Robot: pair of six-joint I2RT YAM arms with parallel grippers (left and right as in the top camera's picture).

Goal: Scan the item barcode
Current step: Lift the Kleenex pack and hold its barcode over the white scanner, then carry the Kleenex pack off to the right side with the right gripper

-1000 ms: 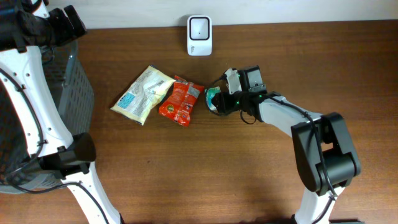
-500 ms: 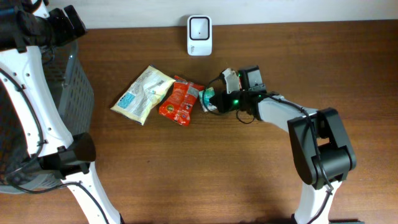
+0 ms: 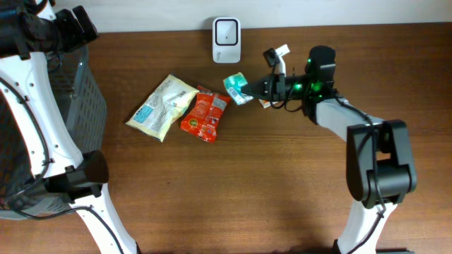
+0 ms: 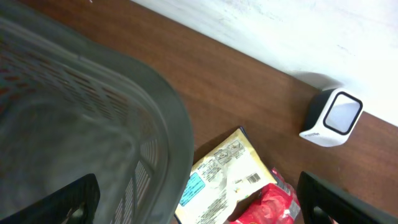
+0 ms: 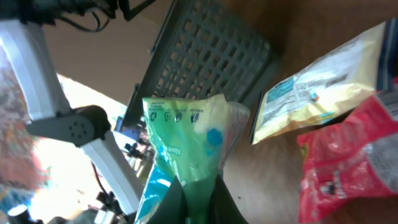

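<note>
The right arm (image 3: 367, 152) rises from its base at the front right of the surface (image 3: 247, 183). Its forearm is laid out leftward along the back of the surface. The right hand (image 3: 260, 87) points left and is clamped shut on one end of a small green packet (image 3: 238, 87). In the right wrist view, the packet (image 5: 186, 143) sticks straight out from the closed fingers (image 5: 177, 202), crumpled where they pinch it.

From overhead, the green packet sits just in front of the white scanner (image 3: 227, 31) and slightly to its right, near it but not touching. It is beside the top corner of a red packet (image 3: 205, 113). A yellow packet (image 3: 162, 106) lies against the red one's left side, and both are flat on the surface.

The left arm (image 3: 35, 113) stands at the far left, above a grey basket (image 3: 88, 106). The left hand (image 4: 202, 202) is spread wide and grips nothing. Its two dark fingers (image 4: 62, 199) show at the lower corners of the left wrist view, over the inside of the basket and the surface beside the red packet.
</note>
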